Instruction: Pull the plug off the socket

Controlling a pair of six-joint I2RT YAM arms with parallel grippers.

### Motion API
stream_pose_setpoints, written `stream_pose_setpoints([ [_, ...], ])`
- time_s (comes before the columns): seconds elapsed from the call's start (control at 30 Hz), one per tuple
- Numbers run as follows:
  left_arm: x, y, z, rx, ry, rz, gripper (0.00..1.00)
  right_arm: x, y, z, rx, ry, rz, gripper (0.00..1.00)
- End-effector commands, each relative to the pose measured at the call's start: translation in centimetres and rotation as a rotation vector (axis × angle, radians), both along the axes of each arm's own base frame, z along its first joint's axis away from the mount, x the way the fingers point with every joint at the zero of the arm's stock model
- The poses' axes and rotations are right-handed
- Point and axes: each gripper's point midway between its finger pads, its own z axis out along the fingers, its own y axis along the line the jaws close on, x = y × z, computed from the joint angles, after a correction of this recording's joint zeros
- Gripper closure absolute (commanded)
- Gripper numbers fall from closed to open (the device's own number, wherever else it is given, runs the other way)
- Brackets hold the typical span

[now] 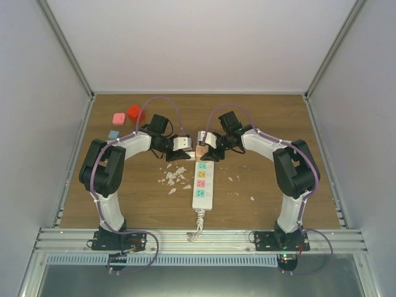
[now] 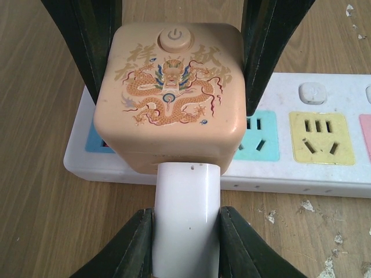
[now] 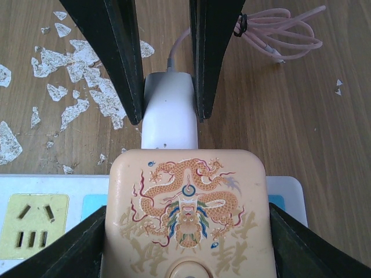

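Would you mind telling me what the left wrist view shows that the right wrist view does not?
Only the left wrist view: a white switch button on the power strip and a pink outlet panel at the right edge. Only the right wrist view: the coiled pink cable. Both: the beige dragon cube seated on the power strip, the white plug in its side, the yellow outlet, the left pincer closed on the plug and the right pincer clamping the cube.
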Motion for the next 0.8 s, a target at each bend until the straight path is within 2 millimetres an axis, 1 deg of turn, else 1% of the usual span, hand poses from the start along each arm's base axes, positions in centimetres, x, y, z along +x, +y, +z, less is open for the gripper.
stream_pose_setpoints([
  [0.0, 2.5, 2.5, 0.8, 0.072, -0.115, 0.080, 0.85, -1.7, -1.4, -3.1, -0.096, 0.062, 0.016, 0.75],
  [0.43, 4.0, 4.9, 1.3, 0.111, -0.156, 0.138, 0.86, -1.7, -1.7, -4.0, -0.124, 0.084, 0.008, 0.77],
  [0.53, 4.2, 5.4, 1.5, 0.114, -0.161, 0.148, 0.86, -1.6, -1.7, -4.1, -0.129, 0.088, 0.002, 0.80],
  [0.77, 4.6, 6.5, 1.6, 0.121, -0.168, 0.167, 0.86, -1.6, -1.8, -4.6, -0.142, 0.107, -0.005, 0.82],
])
